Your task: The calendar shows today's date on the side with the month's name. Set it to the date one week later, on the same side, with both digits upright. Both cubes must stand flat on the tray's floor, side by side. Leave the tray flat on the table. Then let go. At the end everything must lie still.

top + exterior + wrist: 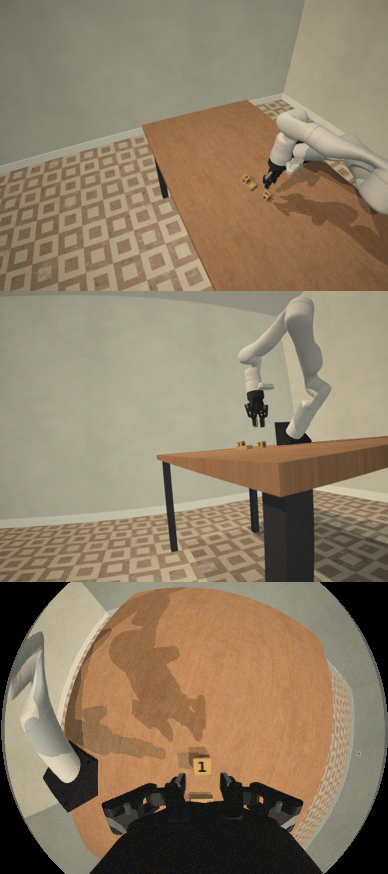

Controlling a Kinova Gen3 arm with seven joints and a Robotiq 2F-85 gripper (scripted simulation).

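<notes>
A wooden cube [266,195] [261,444] [202,766] stands loose on the table beside the tray. Its top shows 1; the exterior view shows 7 and 0 on its sides. The small wooden tray [251,186] [247,447] [200,798] lies flat; the wrist view shows only part of it above the gripper body. A second cube [245,178] [241,443] stands in the tray's far end, with 3 on top and 1 on one side; another side mark is unclear. My gripper [269,185] [258,426] [202,780] is partly open and empty, above the table near the loose cube. The month's name is not legible.
The brown table [219,150] [307,456] [250,682] bears the tray and loose cube. Its long edge lies left of the tray in the top view. The arm's shadow falls beside the loose cube. The dark robot base [282,433] [82,777] stands at the table's far side.
</notes>
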